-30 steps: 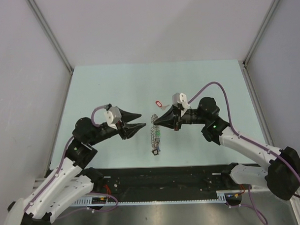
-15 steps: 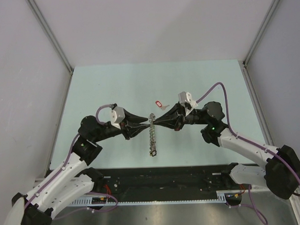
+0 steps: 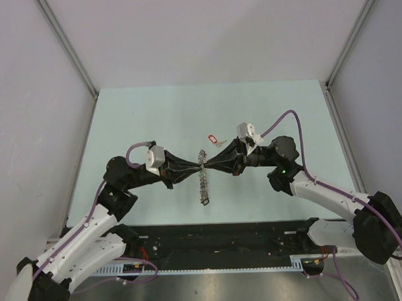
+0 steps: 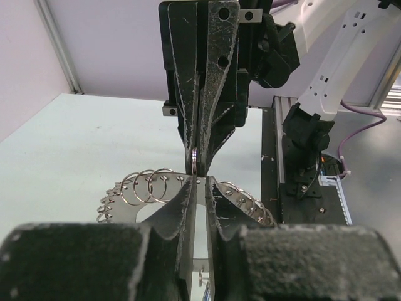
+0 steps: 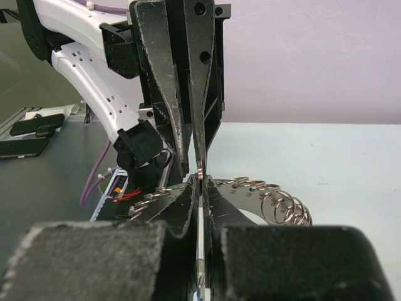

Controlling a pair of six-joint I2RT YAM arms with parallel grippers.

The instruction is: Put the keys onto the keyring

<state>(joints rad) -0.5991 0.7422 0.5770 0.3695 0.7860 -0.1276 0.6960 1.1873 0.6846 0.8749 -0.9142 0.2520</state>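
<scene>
The keyring (image 3: 203,187), a large grey metal ring fringed with small split rings, is held up edge-on above the table between both grippers. My left gripper (image 3: 197,166) is shut on its upper part from the left. My right gripper (image 3: 208,165) is shut on it from the right, tip to tip with the left one. In the left wrist view my left gripper (image 4: 201,185) pinches the ring (image 4: 147,188). In the right wrist view my right gripper (image 5: 200,185) pinches the ring (image 5: 276,200). The red-tagged key (image 3: 212,138) lies on the table just behind the grippers.
The pale green table (image 3: 285,108) is walled at the back and on both sides. A black rail (image 3: 217,239) with the arm bases runs along the near edge.
My left gripper was open to the left of the ring. It has moved right and shut on it, opposite the right gripper. The ring now hangs straighter.
</scene>
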